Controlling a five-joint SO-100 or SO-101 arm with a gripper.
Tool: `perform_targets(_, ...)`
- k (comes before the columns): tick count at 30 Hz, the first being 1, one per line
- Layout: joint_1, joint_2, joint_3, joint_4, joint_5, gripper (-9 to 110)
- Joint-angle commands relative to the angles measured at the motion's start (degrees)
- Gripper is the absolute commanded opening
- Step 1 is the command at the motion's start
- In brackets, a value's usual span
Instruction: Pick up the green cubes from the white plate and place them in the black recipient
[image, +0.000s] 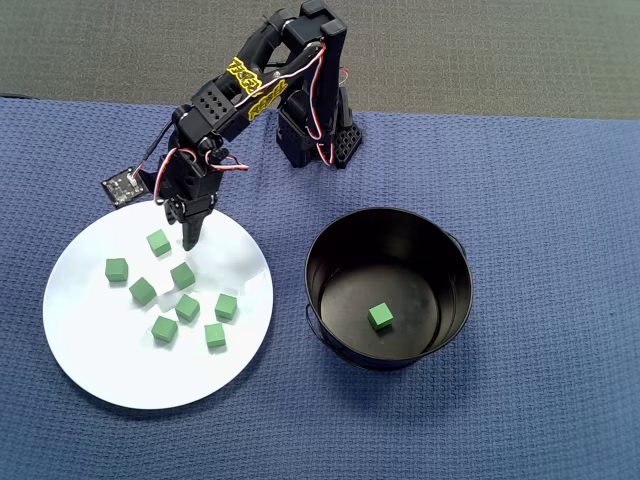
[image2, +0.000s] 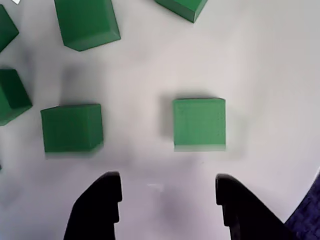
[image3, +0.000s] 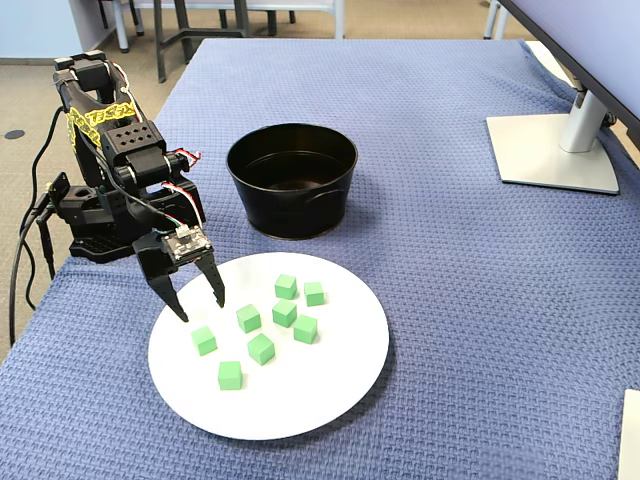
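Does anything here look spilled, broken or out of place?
Nothing stands out. Eight green cubes lie scattered on the white plate, one sits inside the black pot, and the open pincer hovers over the plate.

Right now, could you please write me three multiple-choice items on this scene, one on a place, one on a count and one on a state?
1. Where does the gripper hang?
A. over the white plate
B. inside the black pot
C. over bare cloth

2. How many green cubes lie in the pot?
A. none
B. one
C. three

3. How do the jaws stand?
A. shut on a cube
B. shut and empty
C. open and empty

Key: 1 A, the fixed view shows the fingertips above the plate's edge. 2 B, the overhead view shows a single cube on the pot's floor. 3 C, the wrist view shows bare plate between the fingers.
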Motion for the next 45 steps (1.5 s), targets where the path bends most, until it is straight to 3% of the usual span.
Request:
perform_targets(1, 0.53, -0.26, -4.13, -1.05, -2.02, 20)
perform_targets(45, 4.31, -11.60, -9.93, -6.68, -5.98, 14)
